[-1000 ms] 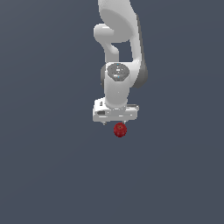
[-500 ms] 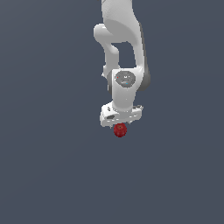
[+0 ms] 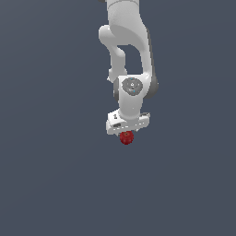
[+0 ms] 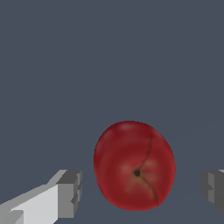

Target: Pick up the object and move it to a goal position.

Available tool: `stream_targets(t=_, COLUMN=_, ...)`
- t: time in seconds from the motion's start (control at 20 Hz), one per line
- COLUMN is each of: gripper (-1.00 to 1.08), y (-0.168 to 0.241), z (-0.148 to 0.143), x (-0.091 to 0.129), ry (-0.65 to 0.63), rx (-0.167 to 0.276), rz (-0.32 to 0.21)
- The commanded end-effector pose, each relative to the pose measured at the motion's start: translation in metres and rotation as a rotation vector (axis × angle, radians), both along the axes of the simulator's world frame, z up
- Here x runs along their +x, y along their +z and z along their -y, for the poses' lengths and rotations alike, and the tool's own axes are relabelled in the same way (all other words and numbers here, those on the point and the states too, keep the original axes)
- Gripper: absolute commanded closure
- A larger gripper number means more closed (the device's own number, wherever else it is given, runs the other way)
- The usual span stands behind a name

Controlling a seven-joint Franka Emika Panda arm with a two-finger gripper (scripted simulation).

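Between the two grey fingertips [image 4: 70,192] sits the object [image 4: 134,165], a red plum-like ball; gaps show on both sides, so the gripper [image 3: 127,133] is spread, nothing clamped. Object lies directly under it on plain grey ground. Grasp not made; lift and carry to goal remain.

Object [image 4: 134,165] between pincer [image 4: 142,190] fingers, untouched.

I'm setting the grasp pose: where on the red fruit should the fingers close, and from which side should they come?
Grip the red fruit across its widest middle, coming straight down from above. In the wrist view it sits between the open gripper fingers, with a gap either side. It is roundish, so opposing pads at mid-height should be least likely to slip off.
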State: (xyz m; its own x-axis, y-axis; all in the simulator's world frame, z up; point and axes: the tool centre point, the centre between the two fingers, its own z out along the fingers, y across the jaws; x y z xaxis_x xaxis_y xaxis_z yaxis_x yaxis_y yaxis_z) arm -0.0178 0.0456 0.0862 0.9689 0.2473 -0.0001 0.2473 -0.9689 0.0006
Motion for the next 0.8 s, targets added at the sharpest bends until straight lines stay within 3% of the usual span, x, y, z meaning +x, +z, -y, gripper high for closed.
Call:
stream_targets(t=0.0, gripper=-0.92, y=-0.011, z=0.0, x=-0.001, ry=0.002, rx=0.0, rz=-0.001)
stream_targets(t=0.5, gripper=-0.92, y=-0.04, z=0.0, x=0.0, ry=0.004, rx=0.001, rz=0.0)
stream_targets(t=0.55, gripper=1.08, y=-0.04, z=0.0, x=0.0, ry=0.004, rx=0.001, rz=0.0)
stream_targets(t=0.75, gripper=1.08, y=-0.04, z=0.0, x=0.0, ry=0.004, rx=0.001, rz=0.0)
